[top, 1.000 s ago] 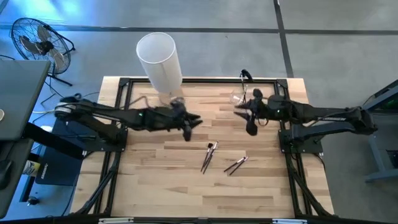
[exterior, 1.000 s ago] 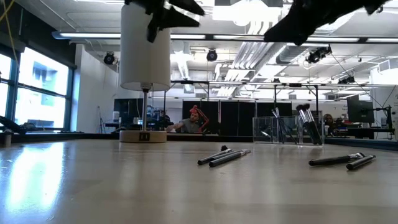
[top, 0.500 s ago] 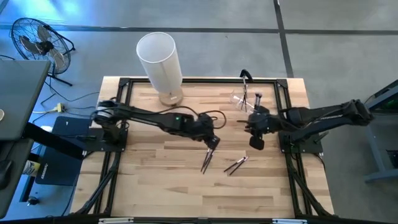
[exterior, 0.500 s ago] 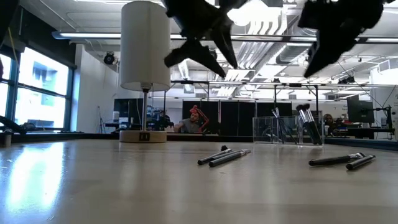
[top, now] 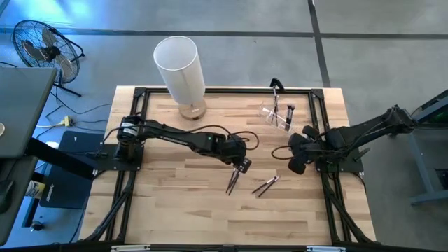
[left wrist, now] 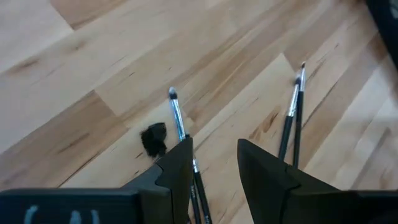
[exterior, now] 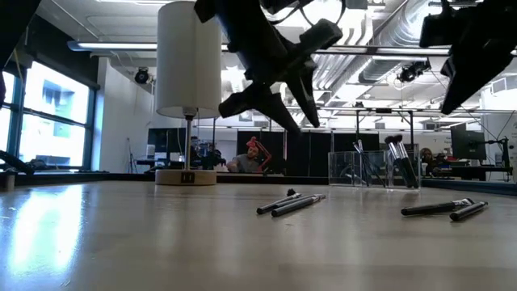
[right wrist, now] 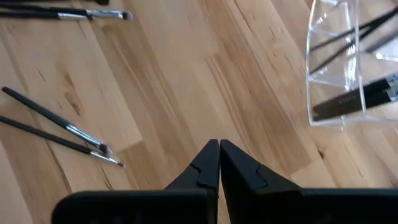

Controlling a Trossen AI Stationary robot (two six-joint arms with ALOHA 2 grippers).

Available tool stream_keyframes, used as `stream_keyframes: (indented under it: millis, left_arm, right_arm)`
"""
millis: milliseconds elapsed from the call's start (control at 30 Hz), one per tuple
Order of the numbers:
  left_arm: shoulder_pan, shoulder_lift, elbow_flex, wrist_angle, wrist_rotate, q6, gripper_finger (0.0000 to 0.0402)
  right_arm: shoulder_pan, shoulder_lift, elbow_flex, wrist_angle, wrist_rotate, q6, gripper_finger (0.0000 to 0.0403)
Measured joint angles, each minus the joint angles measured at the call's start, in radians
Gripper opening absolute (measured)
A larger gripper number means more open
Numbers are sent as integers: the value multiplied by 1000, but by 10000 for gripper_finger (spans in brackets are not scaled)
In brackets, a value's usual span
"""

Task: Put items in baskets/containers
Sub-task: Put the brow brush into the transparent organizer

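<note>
I have the left tool (top: 240, 165) hanging just above the nearer pair of brushes (top: 233, 178), its fingers parted to a narrow gap and holding nothing. In the left wrist view one brush (left wrist: 180, 127) runs straight in between the fingers, with a small dark fleck (left wrist: 153, 138) on the desk (top: 175, 203) just beside it, and the other pair (left wrist: 292, 115) lies off to one side. I judge this the approach to a pickup: next I need to drop straight down, keep the handle centred in the gap, and close without nudging its twin.

The right tool (top: 297, 162) waits with its fingers pressed together, empty, the second pair of brushes (top: 265, 185) lying near it and the clear holder (top: 277, 112), already carrying a few brushes, beyond it. The tall white cylinder (top: 179, 66) stands well behind the left tool at the desk's far edge. Bare wood lies all around both pairs, so I have room; the two arms are near each other mid-desk, which is my one concern.
</note>
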Motion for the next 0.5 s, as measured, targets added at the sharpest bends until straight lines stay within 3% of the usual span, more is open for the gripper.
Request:
stream_keyframes:
  millis: [500]
  left_arm:
    - [5, 13, -1, 51, -16, -3, 124]
  right_arm:
    - [57, -37, 0, -11, 7, 72, 3]
